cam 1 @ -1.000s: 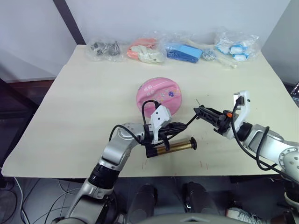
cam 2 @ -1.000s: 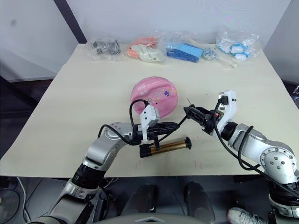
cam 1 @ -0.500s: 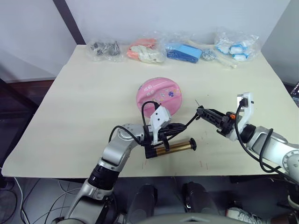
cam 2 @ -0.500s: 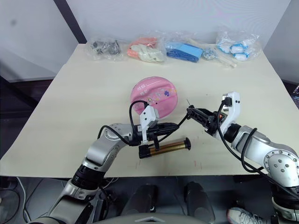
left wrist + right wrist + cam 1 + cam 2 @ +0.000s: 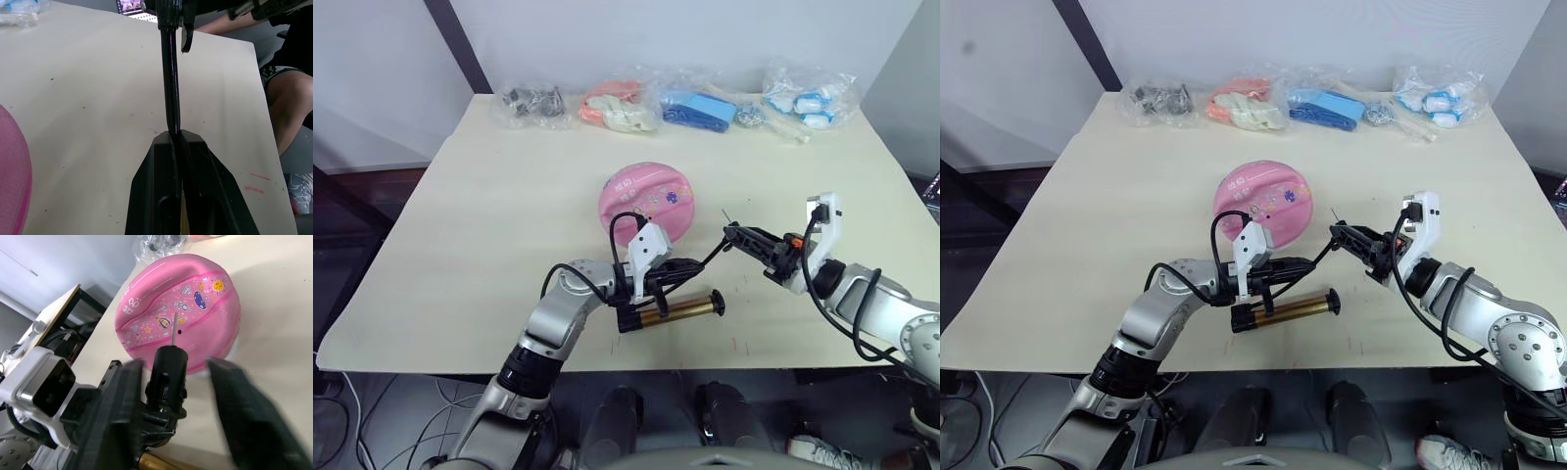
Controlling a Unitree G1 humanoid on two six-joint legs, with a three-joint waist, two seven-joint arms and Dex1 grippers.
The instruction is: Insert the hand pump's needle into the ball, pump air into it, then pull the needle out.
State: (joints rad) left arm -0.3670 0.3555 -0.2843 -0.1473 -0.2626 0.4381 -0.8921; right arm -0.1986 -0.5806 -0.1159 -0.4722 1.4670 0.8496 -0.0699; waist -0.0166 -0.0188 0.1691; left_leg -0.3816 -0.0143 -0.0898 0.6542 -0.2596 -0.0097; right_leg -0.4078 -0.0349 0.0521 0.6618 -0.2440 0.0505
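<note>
- Where the black hose ends, inside the still-closing right gripper (image 5: 736, 235): the needle (image 5: 174, 329), its black fitting not yet pinched between the two fingers, thin pin poking out bare and aimed toward the ball (image 5: 646, 201), tip short of the pink skin, not touching.
- Closed tight on the thin black hose (image 5: 169, 73) just above the pump: left gripper (image 5: 690, 265), fingers pressed together around it.
- Lying on its side on the table (image 5: 489, 215), just under the left gripper: the hand pump (image 5: 674, 312), gold barrel pointing toward the robot's right.
- Slightly sagging, resting mid-table just beyond the left gripper: ball, printed pictures facing up.
- Reaching in low from the right, forearm near level, fingers pointed toward the ball: right arm.
- Bent at the elbow, forearm angled across the front edge: left arm.
- Lined along the far edge: several clear bags (image 5: 705, 106).
</note>
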